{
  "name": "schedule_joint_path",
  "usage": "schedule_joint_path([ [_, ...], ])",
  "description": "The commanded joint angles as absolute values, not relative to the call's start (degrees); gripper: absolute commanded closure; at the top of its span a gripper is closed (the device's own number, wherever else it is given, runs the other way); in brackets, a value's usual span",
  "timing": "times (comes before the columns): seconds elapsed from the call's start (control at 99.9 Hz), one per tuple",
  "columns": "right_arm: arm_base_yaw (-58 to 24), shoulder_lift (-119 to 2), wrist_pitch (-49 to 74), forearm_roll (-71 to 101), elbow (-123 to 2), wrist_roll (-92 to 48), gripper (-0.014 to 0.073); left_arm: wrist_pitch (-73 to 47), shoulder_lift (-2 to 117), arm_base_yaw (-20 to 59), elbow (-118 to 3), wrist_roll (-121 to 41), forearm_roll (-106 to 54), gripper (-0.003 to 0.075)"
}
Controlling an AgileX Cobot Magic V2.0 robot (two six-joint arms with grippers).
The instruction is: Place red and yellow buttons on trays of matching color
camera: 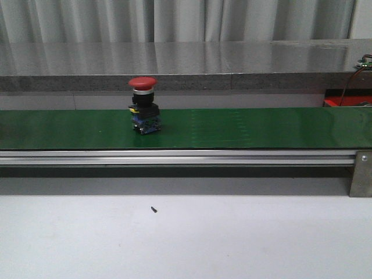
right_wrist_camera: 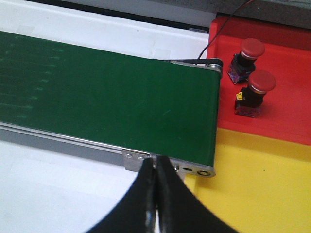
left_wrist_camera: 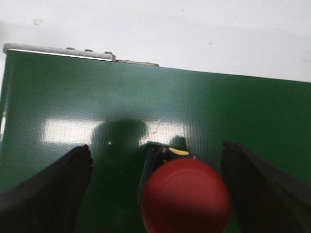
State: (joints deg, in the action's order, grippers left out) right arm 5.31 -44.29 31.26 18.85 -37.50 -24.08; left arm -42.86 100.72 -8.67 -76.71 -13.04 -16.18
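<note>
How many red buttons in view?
4. Two on the green belt, one between the open left gripper fingers: red buttons. Two on the red tray. More may be out of view.

Factory-style lab bench; green conveyor belt (camera: 244, 128) on aluminium rail (camera: 174, 157).

Two red buttons upright on green belt (camera: 261, 128); two more in red tray (right_wrist_camera: 286, 73).

Black tapered fingers (left_wrist_camera: 43, 194), seemingly matte.
</note>
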Motion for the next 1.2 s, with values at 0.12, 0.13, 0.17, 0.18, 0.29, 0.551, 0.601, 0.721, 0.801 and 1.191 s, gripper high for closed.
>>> schedule_joint_path([
  [0.12, 5.8, -43.9, 28.1, 19.9, -38.9, -24.2, 0.069, -39.6, 93.0, -8.4, -78.3, -13.1, -18.9, 0.0131],
  [0.13, 5.8, -43.9, 28.1, 19.9, -38.9, -24.2, 0.069, -39.6, 92.8, -8.4, -78.3, -13.1, -18.9, 0.0131],
  [0.17, 5.8, -43.9, 28.1, 19.9, -38.9, -24.2, 0.069, -39.6, 91.2, -8.3, -78.3, -13.2, -18.9, 0.0131],
  [0.18, 5.8, -43.9, 28.1, 19.9, -38.9, -24.2, 0.069, -39.6, 91.0, -8.3, -78.3, -13.2, -18.9, 0.0131],
  [0.29, 5.8, -43.9, 28.1, 19.9, -38.9, -24.2, 0.069, -39.6, 86.1, -6.9, -78.3, -15.9, -18.9, 0.0131],
  [0.551, 5.8, -43.9, 28.1, 19.9, -38.9, -24.2, 0.069, -31.2, 70.8, 0.4, -69.5, -17.4, -19.0, 0.0132],
  [0.601, 5.8, -43.9, 28.1, 19.9, -38.9, -24.2, 0.069, -28.9, 67.9, 1.7, -66.7, -17.4, -19.0, 0.0132],
  [0.721, 5.8, -43.9, 28.1, 19.9, -38.9, -24.2, 0.069, -23.1, 59.8, 4.7, -57.8, -17.4, -19.0, 0.0135],
  [0.801, 5.8, -43.9, 28.1, 19.9, -38.9, -24.2, 0.069, -20.9, 54.3, 5.8, -51.5, -17.4, -19.4, 0.0149],
  [1.191, 5.8, -43.9, 28.0, 20.0, -38.9, -24.2, 0.069, -16.9, 34.9, 5.9, -29.3, -17.4, -20.1, 0.0596],
])
